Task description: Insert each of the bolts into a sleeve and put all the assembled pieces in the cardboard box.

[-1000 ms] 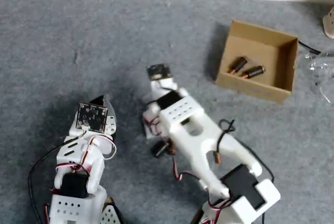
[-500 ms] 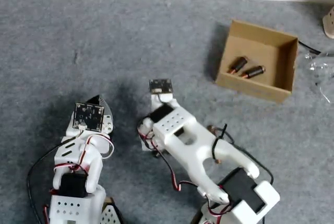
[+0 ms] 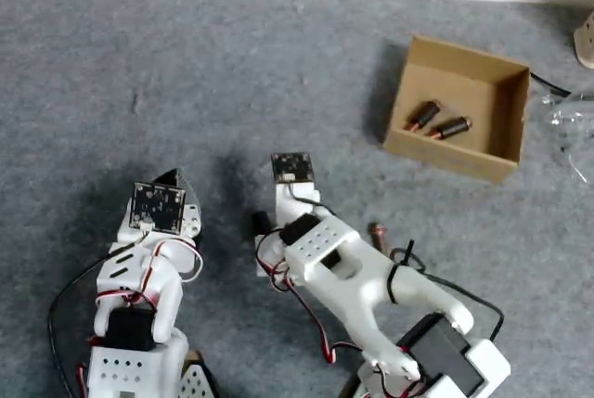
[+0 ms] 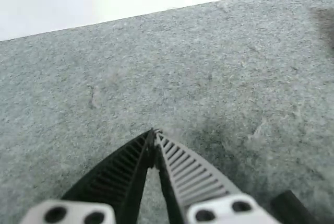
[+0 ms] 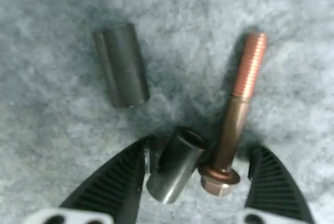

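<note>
While your right gripper (image 5: 201,153) stands spread wide and grips nothing, a black sleeve (image 5: 176,164) and a copper-coloured bolt (image 5: 237,114) lie side by side between its fingers (image 5: 117,182). That sleeve is tilted, and its open mouth comes close to the bolt's shank just past the flanged head. A second sleeve (image 5: 121,65) lies on its side near them, out past the fingertips, touching neither. Your left gripper (image 4: 155,139) is pinched closed on nothing, its tips well above the bare grey mat (image 4: 235,67). From above you find the left arm (image 3: 153,268) at about 8 o'clock on the table and the right arm (image 3: 343,268) at about 5 o'clock, bent in toward the middle. A bolt end (image 3: 378,234) shows on the mat just beside the right arm at its 3 o'clock; you cannot tell whether it is the same bolt. The cardboard box (image 3: 445,159) sits open at 2 o'clock, well apart from both arms, with two assembled pieces (image 3: 422,116) lying near each other inside.
</note>
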{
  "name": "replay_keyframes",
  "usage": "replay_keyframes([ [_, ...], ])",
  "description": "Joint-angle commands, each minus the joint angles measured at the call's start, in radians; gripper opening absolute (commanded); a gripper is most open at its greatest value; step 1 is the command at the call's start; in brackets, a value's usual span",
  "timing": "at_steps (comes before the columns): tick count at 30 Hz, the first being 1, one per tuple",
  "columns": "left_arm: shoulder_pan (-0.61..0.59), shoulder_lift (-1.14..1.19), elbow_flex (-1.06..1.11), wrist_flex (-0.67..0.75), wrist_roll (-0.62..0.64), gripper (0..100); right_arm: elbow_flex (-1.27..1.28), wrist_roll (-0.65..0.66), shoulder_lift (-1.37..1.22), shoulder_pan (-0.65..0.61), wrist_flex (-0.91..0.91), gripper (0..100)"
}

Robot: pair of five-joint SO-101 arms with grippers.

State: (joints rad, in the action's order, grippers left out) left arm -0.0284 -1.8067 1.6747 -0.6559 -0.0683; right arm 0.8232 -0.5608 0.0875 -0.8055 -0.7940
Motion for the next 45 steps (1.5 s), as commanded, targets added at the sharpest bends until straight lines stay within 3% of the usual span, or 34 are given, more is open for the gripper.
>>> replay_keyframes([
  [1, -0.012, -0.01, 0.002, 0.026, 0.005, 1, 0.008, -0.006, -0.004, -0.004, 0.054, 24.1],
  [5, -0.012, -0.01, 0.002, 0.026, 0.005, 1, 0.008, -0.006, -0.004, -0.004, 0.019, 22.0],
  [10, -0.012, -0.01, 0.002, 0.026, 0.005, 1, 0.007, -0.003, 0.004, -0.002, 0.016, 0.0],
  [18, -0.01, -0.01, 0.002, 0.026, 0.005, 1, 0.005, 0.112, 0.087, 0.11, 0.013, 0.5],
  [30, -0.01, -0.01, 0.002, 0.026, 0.005, 1, 0.367, 0.126, 0.892, 0.348, 0.062, 0.5],
  [37, -0.01, -0.01, 0.005, 0.026, 0.005, 1, 0.716, 0.454, 1.326, 0.398, 0.179, 0.4],
  [45, -0.01, -0.01, 0.008, 0.026, 0.005, 1, 0.895, 0.476, 1.712, 0.403, 0.101, 0.4],
])
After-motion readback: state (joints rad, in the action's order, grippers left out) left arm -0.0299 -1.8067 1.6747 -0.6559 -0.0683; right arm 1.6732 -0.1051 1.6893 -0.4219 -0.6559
